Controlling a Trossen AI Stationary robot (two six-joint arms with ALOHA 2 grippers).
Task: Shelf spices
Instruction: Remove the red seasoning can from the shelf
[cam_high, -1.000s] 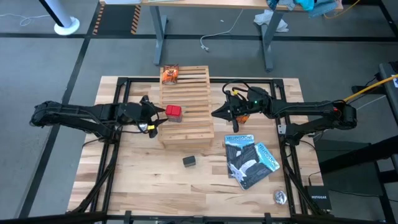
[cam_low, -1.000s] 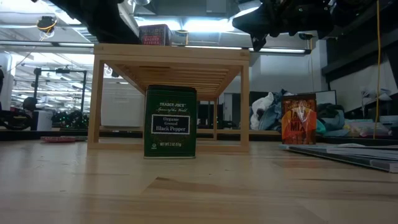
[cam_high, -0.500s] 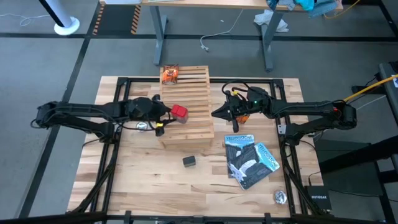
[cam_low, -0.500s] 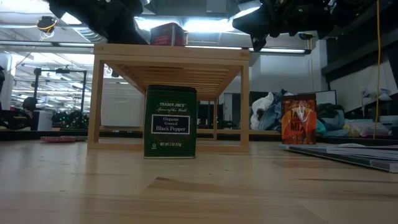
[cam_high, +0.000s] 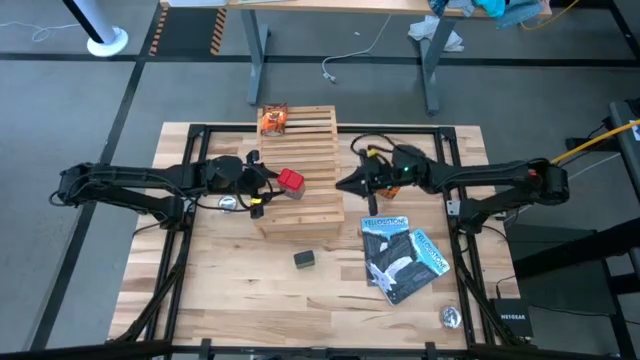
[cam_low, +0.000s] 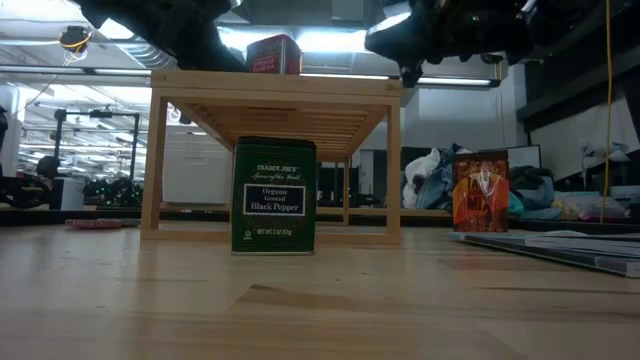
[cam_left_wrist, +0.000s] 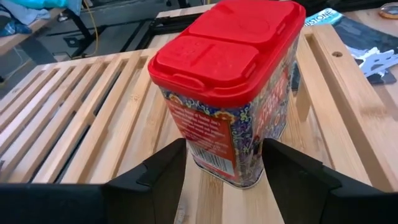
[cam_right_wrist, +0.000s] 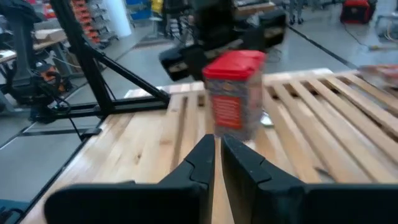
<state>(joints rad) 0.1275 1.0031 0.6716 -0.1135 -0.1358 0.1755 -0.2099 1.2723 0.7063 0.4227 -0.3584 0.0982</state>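
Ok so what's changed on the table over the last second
The left gripper, closed on the red box, carried it from the shelf's left edge toward its middle. The right gripper edged slightly nearer. The dark grey box and the packet stayed put.

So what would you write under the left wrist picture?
Left gripper holding the red-lidded spice box on the wooden slatted shelf.

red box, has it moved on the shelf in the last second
Yes. The red box has shifted rightward across the shelf slats, from near the left edge toward the middle.
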